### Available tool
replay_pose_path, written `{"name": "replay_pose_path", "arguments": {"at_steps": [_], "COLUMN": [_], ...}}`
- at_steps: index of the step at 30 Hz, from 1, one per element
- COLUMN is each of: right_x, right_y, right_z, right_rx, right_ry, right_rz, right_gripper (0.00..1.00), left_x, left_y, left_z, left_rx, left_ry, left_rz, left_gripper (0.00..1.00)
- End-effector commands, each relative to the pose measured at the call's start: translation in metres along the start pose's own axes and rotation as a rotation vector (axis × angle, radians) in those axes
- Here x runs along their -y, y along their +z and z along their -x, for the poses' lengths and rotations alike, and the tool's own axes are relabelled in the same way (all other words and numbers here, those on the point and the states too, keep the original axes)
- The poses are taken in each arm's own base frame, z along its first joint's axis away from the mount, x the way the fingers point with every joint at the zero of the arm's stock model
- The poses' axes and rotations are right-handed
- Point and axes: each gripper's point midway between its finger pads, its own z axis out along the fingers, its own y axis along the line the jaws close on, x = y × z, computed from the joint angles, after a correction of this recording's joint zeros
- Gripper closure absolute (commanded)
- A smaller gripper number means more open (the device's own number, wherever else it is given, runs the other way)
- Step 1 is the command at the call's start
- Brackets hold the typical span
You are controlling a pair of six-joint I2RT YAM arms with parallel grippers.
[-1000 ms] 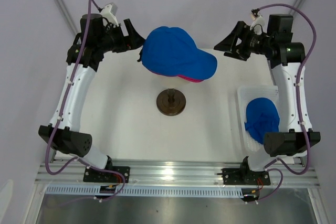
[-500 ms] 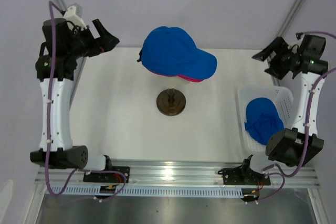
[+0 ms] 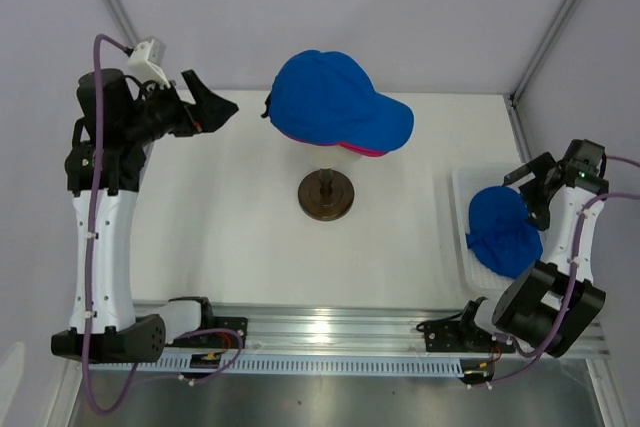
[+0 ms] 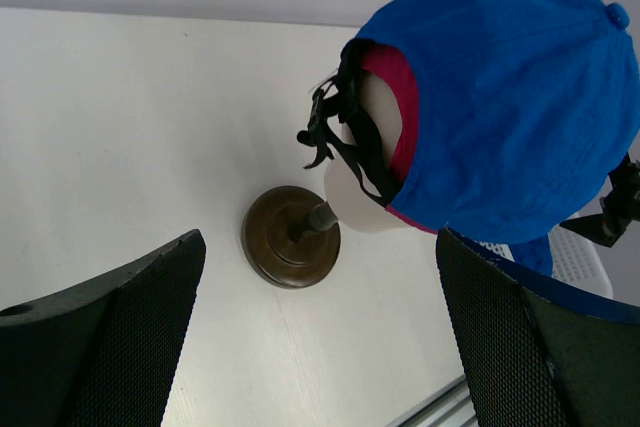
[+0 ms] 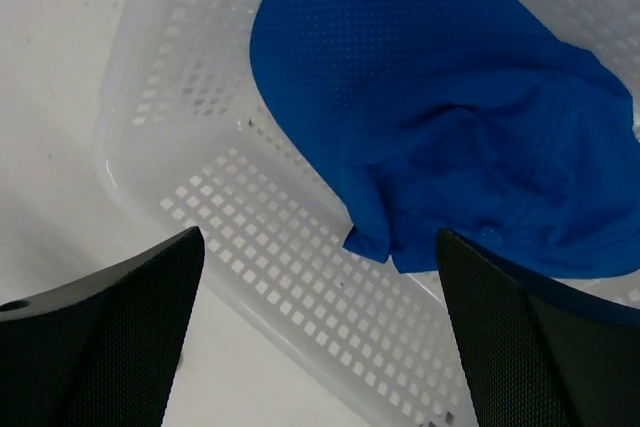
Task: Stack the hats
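No text, label, brand, number or sign can be read in any view. The top blue cap on the mannequin head, the basket blue cap, the white basket and the table show no legible markings.

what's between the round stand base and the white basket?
Nothing: bare table separates the stand base from the basket, clearest in the top view.

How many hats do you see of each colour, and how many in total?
Blue: 2 (top hat on the mannequin head; loose hat in the white basket)
Pink: 1 (pink hat, under the top hat)
Total: 3
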Motion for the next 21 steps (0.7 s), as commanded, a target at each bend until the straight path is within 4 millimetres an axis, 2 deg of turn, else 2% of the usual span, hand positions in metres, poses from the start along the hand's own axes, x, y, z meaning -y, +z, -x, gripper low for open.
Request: {"name": "replay_pose_path", "arguments": {"at_steps": [1,3,5,8,9,12,13,15,16,17,21], "right_x": [0.002,0.029,0.056,0.077,0.085,0.100,0.104,0.103,0.105,0.106,0.115], "right_y": [-0.002,0.008,0.005,0.001,0.001,0.001,0.008,0.015,0.022,0.027,0.046], "right_z": [0.011,0.007,0.013,0.009,-0.001,-0.011,-0.021,-0.016,-0.025,-0.028,-0.037], "right_rx": [0.117,0.175,0.251,0.242,0.209,0.200,0.180,0.213,0.188,0.174,0.129], "right_ry": [0.191,0.237,0.244,0.198,0.188,0.200,0.210,0.217,0.224,0.232,0.228], "right_rz": [-0.017,-0.140,-0.263,-0.363,-0.398,-0.434,-0.423,-0.372,-0.368,-0.369,-0.403], "right_gripper": [0.01,0.00,0.01,0.00,0.01,0.02,0.03,0.09,0.09,0.10,0.14], "left_x": [0.011,0.008,0.005,0.004,0.002,-0.005,-0.007,-0.014,-0.016,-0.015,-0.014], "left_y": [-0.001,0.001,0.005,0.009,0.011,0.016,0.018,0.022,0.023,0.022,0.018], "left_z": [-0.006,-0.012,-0.019,-0.031,-0.036,-0.047,-0.050,-0.052,-0.055,-0.049,-0.051], "left_rx": [-0.014,-0.036,-0.057,-0.089,-0.095,-0.115,-0.120,-0.131,-0.146,-0.137,-0.146], "left_ry": [0.031,0.018,0.005,-0.019,-0.025,-0.037,-0.037,-0.033,-0.041,-0.030,-0.023], "left_rz": [-0.082,-0.081,-0.081,-0.103,-0.109,-0.103,-0.098,-0.079,-0.073,-0.068,-0.058], "left_gripper": [0.01,0.01,0.00,0.00,0.00,0.00,0.00,0.00,0.00,0.01,0.01]}}
